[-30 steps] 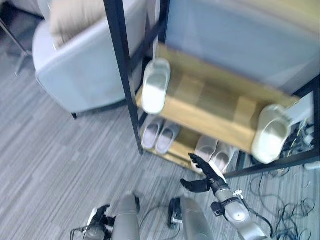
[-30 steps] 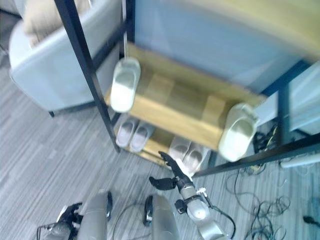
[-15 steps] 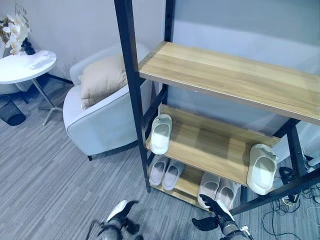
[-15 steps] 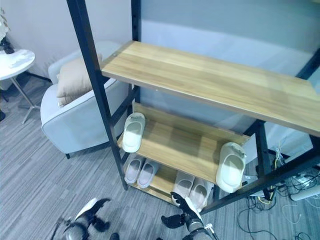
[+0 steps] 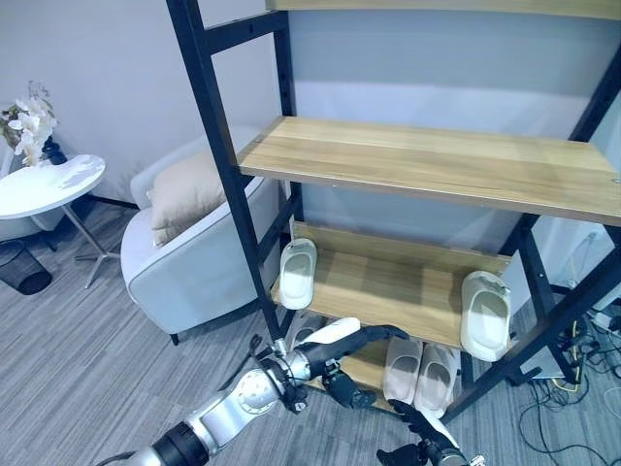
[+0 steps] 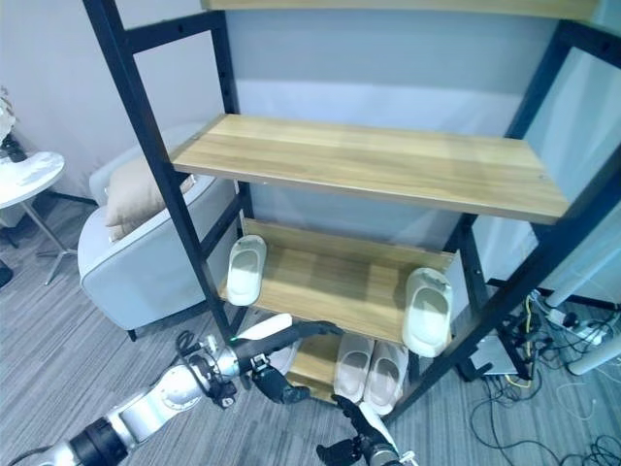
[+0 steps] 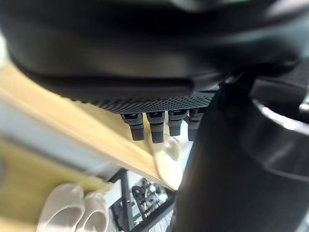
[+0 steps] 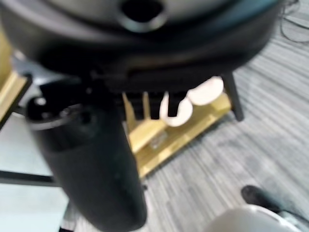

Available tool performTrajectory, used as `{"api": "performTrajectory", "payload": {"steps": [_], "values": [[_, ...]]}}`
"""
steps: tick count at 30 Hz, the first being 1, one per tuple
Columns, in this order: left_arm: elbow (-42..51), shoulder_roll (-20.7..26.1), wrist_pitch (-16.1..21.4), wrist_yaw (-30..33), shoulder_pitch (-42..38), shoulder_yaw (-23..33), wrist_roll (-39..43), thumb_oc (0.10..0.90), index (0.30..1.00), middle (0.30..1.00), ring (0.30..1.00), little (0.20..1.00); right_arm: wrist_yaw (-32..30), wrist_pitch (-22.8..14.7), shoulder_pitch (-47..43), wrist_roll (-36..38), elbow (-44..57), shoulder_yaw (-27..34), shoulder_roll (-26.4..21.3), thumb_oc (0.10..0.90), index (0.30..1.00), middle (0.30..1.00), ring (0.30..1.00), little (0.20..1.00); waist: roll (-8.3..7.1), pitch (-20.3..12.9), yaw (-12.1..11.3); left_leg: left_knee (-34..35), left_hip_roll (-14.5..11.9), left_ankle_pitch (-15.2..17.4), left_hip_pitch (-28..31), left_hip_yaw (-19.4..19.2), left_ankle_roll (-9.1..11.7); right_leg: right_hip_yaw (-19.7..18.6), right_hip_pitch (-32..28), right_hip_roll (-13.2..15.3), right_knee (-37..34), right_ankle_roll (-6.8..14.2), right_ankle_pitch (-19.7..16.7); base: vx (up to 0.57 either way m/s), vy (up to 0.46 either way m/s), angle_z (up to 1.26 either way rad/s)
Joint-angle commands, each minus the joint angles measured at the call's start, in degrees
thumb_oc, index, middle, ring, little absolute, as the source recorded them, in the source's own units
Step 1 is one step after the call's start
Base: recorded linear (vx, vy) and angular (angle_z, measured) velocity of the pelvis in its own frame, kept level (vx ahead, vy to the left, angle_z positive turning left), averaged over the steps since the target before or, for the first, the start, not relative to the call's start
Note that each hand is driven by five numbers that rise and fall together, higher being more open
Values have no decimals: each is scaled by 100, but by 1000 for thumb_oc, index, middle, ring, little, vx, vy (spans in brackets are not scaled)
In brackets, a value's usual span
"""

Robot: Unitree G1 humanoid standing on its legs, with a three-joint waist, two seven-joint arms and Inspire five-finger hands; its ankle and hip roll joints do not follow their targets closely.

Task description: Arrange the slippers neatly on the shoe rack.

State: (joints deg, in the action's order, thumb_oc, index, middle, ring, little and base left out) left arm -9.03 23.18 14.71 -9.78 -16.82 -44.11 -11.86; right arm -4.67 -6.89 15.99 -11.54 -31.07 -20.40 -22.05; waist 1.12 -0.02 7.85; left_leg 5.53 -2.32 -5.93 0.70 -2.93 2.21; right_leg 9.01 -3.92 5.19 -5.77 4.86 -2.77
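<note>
The black-framed shoe rack (image 5: pixel 218 146) has wooden shelves. On the lower middle shelf (image 5: pixel 388 286) one pale slipper (image 5: pixel 297 274) lies at the left end. A second slipper (image 5: pixel 485 313) hangs over the front edge at the right. A beige pair (image 5: pixel 422 364) stands on the bottom shelf, and another pair (image 5: pixel 303 330) shows partly behind my left hand. My left hand (image 5: pixel 342 377) reaches in at the bottom shelf's front, fingers relaxed and holding nothing. My right hand (image 5: pixel 417 435) hovers low before the beige pair, open and empty.
A grey armchair (image 5: pixel 184 262) with a beige cushion (image 5: pixel 184 194) stands left of the rack. Further left are a round white side table (image 5: pixel 49 180) with flowers and a black bin (image 5: pixel 19 267). Cables (image 5: pixel 582 388) lie on the carpet right of the rack.
The camera has tilted up, showing more of the rack. My left arm has risen from the floor and reached to the bottom shelf. The slippers have not moved.
</note>
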Motion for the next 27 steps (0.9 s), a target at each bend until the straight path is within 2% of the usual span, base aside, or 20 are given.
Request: {"api": "performTrajectory", "payload": {"steps": [1,3,4,7,14,18,22,27], "values": [[-578,-297,231,798,-1267,259,-518,800,900,900,900,900,-110,-274,-324,-197,361,114,-260,800,900,900,900,900,-6,176,-13,-53,-6,757,142,-145,116,-88,28,81,77,374,563,13,-4,-7],[-755,-303,213,960,-1410,282,-696,800,900,900,900,900,-146,-271,-319,-185,329,140,-267,800,900,900,900,900,3,177,9,-53,-9,759,153,-166,119,-104,33,81,77,376,549,7,-1,-16],[-978,-248,154,1252,-1669,378,-947,800,900,900,900,900,-210,-273,-285,-130,295,199,-281,800,900,900,900,900,21,192,53,-53,-10,761,145,-199,120,-131,51,90,77,389,526,6,2,-22],[-1296,44,19,1734,-2133,637,-1413,800,900,900,900,900,-263,-300,-115,-126,418,318,-374,800,900,900,900,900,52,224,105,-53,-12,776,100,-264,117,-170,162,90,77,445,491,-6,5,-10],[-2131,85,-349,2185,-2378,1062,-1340,800,900,900,900,900,-283,-275,-104,-118,419,352,-396,800,900,900,900,900,89,206,133,-53,-41,755,-51,-390,124,-261,360,84,77,495,453,-15,-2,-12],[-2352,364,-645,2638,-2730,1448,-1406,800,900,900,900,900,-327,-238,-72,-40,477,438,-362,800,900,900,900,900,150,239,140,-53,-12,697,-294,-381,124,-276,606,97,77,512,403,-28,-17,-5],[-2783,485,-790,2890,-3008,1463,-1513,800,900,900,900,900,-348,-242,-106,-38,443,401,-395,800,900,900,900,900,197,266,195,-53,12,640,-490,-376,125,-296,818,107,77,519,342,-47,-3,0],[-3467,537,-858,2967,-3652,1296,-1238,800,900,900,900,900,-305,-223,-46,-17,447,353,-448,800,900,900,900,900,263,190,282,-53,55,528,-857,-387,152,-297,1213,138,77,518,239,-34,-14,-4]]}}
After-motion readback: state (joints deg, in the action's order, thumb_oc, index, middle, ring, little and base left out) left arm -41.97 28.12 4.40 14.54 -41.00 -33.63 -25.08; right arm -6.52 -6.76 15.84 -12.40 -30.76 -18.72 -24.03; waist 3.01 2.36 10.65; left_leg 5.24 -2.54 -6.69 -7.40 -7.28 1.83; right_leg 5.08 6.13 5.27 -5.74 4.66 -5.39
